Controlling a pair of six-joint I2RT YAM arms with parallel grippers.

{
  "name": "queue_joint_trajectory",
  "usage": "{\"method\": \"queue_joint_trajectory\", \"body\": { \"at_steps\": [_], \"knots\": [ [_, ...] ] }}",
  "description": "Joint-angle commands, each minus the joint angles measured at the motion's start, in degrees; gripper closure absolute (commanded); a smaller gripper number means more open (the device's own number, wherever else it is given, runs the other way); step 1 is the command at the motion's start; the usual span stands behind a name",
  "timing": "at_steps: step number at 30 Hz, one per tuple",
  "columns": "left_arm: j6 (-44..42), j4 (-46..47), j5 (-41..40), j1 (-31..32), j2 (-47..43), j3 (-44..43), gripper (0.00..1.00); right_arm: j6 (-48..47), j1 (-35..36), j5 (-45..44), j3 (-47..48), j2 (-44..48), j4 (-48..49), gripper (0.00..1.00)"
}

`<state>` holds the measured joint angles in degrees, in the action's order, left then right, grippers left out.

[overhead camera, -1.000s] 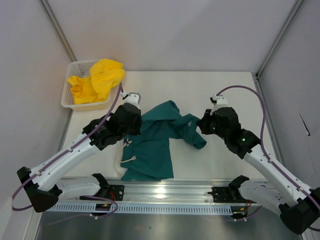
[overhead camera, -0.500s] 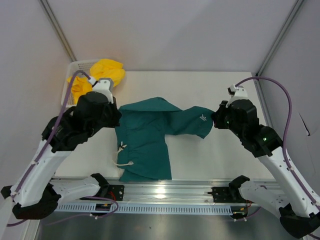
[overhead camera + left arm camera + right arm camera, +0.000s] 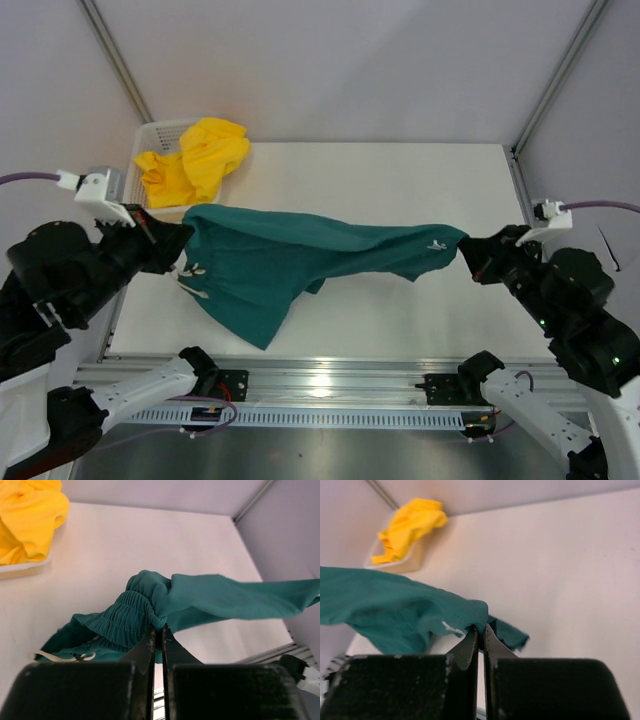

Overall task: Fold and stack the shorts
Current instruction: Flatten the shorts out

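Note:
The dark teal-green shorts [image 3: 300, 255] hang stretched between both grippers, lifted above the table, with the white drawstring [image 3: 193, 275] dangling at the left end. My left gripper [image 3: 180, 236] is shut on the elastic waistband [image 3: 150, 612]; its jaws pinch the cloth in the left wrist view [image 3: 158, 628]. My right gripper [image 3: 467, 250] is shut on a leg hem [image 3: 485, 615]; its jaws pinch the cloth in the right wrist view [image 3: 481, 628]. The yellow shorts [image 3: 200, 155] lie crumpled in the basket at the back left and also show in both wrist views [image 3: 27, 520] [image 3: 410, 525].
The white mesh basket [image 3: 150, 135] stands at the table's back left corner. A metal rail [image 3: 330, 385] runs along the near edge between the arm bases. Grey walls with frame posts close in the back and sides.
Both grippers have pulled apart and up. The teal shorts, which lay bunched on the table, are now lifted and stretched wide between them.

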<state>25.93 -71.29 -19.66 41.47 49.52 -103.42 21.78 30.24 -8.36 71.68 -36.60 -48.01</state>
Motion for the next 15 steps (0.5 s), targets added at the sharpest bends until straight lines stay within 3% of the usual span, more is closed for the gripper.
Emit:
{"method": "queue_joint_trajectory", "body": {
  "at_steps": [1, 9, 15],
  "knots": [
    [-0.3, 2.2, 5.4, -0.5, 0.1, -3.2, 1.0, 0.7, -0.2, 7.0, 4.1, 1.3, -0.6, 1.0],
    [-0.2, -0.1, 3.6, -0.5, 2.3, -11.8, 1.0, 0.1, -0.2, 6.4, 8.9, 1.3, -5.3, 1.0],
    [0.0, 2.1, 3.5, -0.5, 0.8, -12.6, 1.0, 0.8, -0.2, 6.8, 10.9, 2.5, -6.7, 1.0]
  ]
}}
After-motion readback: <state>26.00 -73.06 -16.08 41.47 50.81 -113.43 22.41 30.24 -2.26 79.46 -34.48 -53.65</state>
